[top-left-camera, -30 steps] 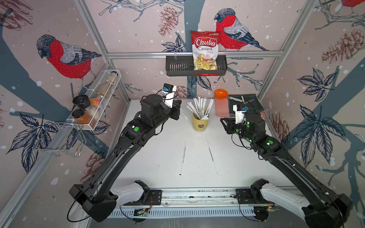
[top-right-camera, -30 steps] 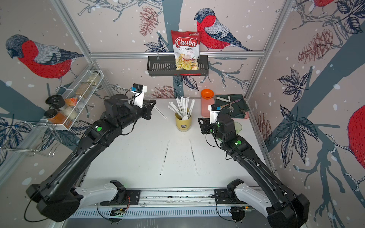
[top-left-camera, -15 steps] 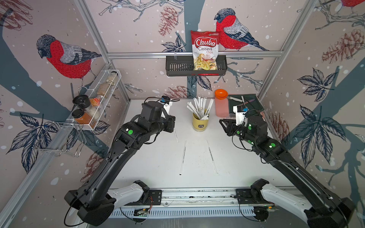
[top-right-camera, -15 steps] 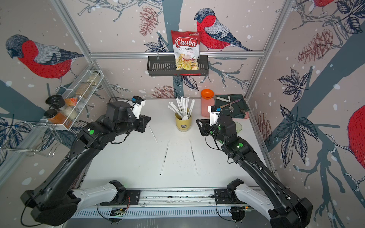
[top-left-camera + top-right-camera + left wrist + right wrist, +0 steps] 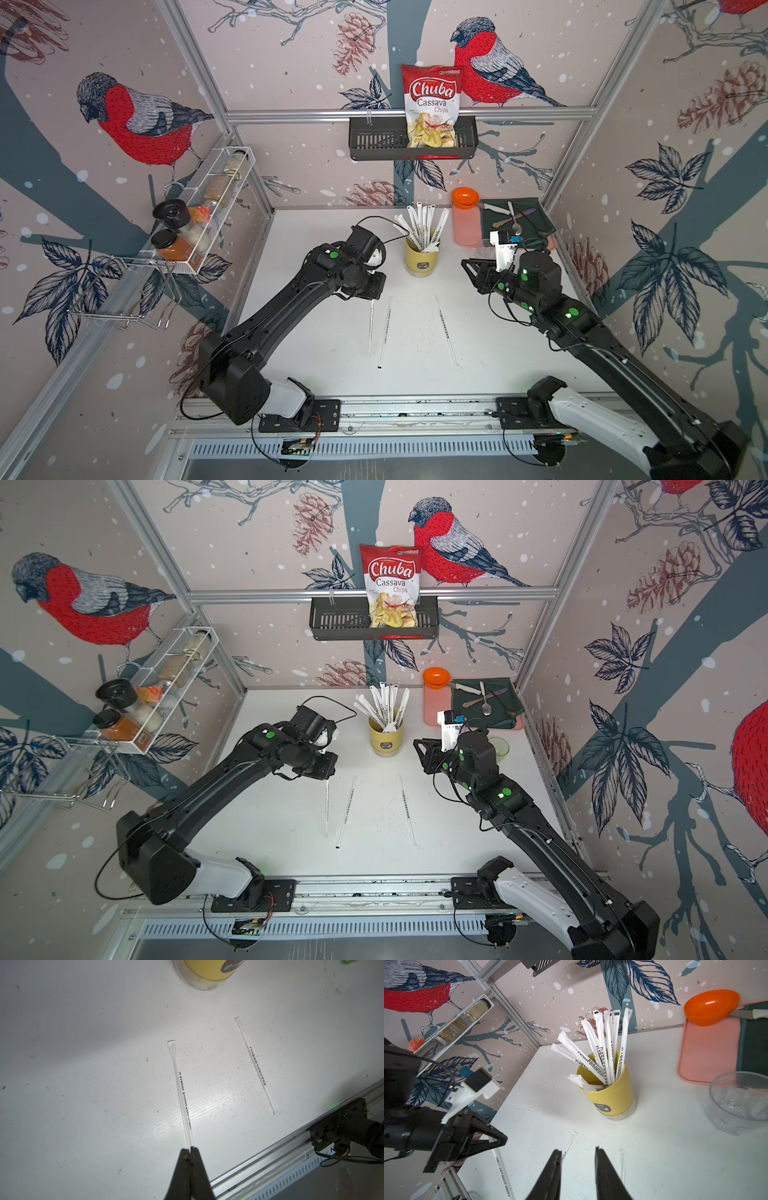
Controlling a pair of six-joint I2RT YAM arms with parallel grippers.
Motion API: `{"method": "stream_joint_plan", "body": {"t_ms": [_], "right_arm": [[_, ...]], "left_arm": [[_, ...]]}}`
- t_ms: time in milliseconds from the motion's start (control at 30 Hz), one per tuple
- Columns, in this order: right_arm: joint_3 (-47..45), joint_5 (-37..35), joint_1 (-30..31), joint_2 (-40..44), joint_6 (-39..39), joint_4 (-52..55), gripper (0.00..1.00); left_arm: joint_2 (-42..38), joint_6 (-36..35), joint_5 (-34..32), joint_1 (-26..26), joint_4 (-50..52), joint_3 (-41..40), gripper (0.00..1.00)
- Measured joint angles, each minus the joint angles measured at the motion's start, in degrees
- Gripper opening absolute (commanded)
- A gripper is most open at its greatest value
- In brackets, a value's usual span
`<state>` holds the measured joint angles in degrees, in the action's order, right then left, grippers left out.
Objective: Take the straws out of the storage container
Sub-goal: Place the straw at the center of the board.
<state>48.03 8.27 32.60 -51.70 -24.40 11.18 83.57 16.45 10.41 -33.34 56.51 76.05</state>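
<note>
Left gripper (image 5: 190, 1148): jaws pinched on one straw (image 5: 370, 328), mid-frame.
Right gripper (image 5: 577, 1149): jaws half apart, empty.
Yellow cup (image 5: 612, 1093): straws (image 5: 601, 1043) fanned inside.

The chip bag (image 5: 432, 104) (image 5: 390, 582) says "Chuba Cassava Chips" in both top views. The straws (image 5: 601, 1047) have "PLA" on their white wrappers, then small dark signs too tiny to read.
</note>
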Motion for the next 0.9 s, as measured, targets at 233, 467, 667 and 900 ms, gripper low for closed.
{"method": "stream_joint_plan", "body": {"t_ms": [233, 467, 667, 900], "right_arm": [[-1.09, 1.16, 0.04, -0.11, 0.0, -0.76, 0.32], [-2.47, 1.68, 0.07, -1.07, 0.0, -1.55, 0.32], [-2.82, 2.01, 0.04, -1.49, 0.02, -2.25, 0.32], [-3.1, 1.99, -0.13, -1.7, 0.24, -2.45, 0.32]], "left_arm": [[9.57, -1.33, 1.01, 0.0, -0.07, 0.09, 0.0], [14.93, -2.4, 2.4, 2.43, -1.7, -0.63, 0.0], [16.79, -2.93, 6.75, 7.32, -6.51, -4.24, 0.01], [20.96, -3.58, 9.51, 7.72, -9.11, -4.02, 0.05]]}}
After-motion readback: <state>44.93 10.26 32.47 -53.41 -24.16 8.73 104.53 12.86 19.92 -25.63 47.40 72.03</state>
